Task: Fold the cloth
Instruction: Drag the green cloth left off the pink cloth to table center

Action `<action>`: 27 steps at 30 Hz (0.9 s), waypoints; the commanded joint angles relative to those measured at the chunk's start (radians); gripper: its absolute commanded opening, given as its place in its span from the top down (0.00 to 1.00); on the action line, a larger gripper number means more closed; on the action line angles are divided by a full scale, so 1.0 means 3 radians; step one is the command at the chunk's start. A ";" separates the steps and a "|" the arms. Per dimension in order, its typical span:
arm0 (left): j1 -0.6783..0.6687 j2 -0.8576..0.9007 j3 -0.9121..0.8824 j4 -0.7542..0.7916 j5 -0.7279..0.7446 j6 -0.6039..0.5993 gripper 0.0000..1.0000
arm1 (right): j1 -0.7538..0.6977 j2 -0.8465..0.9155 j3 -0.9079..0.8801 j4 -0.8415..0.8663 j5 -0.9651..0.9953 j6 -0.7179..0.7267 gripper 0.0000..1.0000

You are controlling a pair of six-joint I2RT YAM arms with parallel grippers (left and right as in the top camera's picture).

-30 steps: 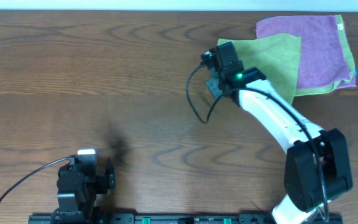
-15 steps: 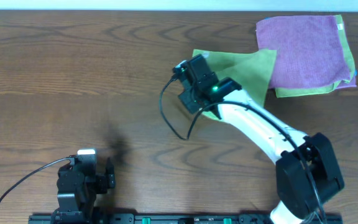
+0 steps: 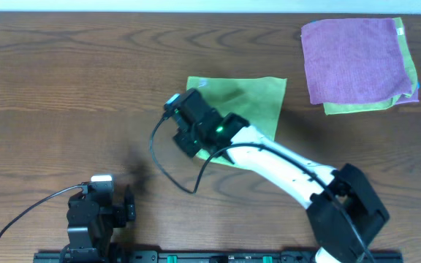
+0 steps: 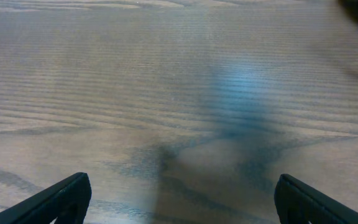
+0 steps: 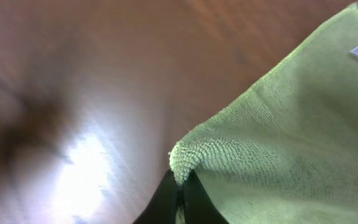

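Note:
A green cloth (image 3: 247, 102) lies spread near the middle of the wooden table. My right gripper (image 3: 185, 139) is shut on its near-left corner, at the cloth's left edge. In the right wrist view the black fingertips (image 5: 179, 186) pinch a bunched fold of the green cloth (image 5: 291, 143), whose white label shows at the upper right. My left gripper (image 3: 97, 212) rests at the table's front left. In the left wrist view its open fingers (image 4: 179, 199) frame bare wood.
A purple cloth (image 3: 353, 55) lies on another green cloth (image 3: 364, 106) at the back right corner. The right arm (image 3: 291, 168) reaches diagonally from the front right across the table. A black cable loops beside the right wrist.
My right gripper has dragged the green cloth leftward and toward the front, off the purple stack and to the table's middle. The left arm has not moved.

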 commanded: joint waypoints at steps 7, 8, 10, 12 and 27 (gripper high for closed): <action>-0.0017 -0.0023 -0.0136 0.0005 0.0107 0.0083 0.05 | 0.0332 0.0051 0.0051 0.0130 -0.0123 0.0085 0.43; -0.0017 -0.0023 -0.0136 0.0028 0.0167 0.0083 0.05 | 0.0336 0.0045 0.0058 0.0130 -0.0123 0.0103 0.40; -0.0017 -0.0023 -0.0136 0.0074 0.0312 0.0083 0.05 | 0.0336 0.0014 0.0083 0.0126 -0.0122 0.0175 0.37; -0.0017 -0.0023 -0.0136 0.0117 0.0434 0.0083 0.05 | 0.0322 -0.0025 0.0108 0.0120 -0.0121 0.0223 0.36; -0.0017 0.0165 0.0072 0.0526 0.1160 -0.0005 0.05 | -0.0359 -0.0716 0.0148 -0.0465 -0.0107 0.0659 0.43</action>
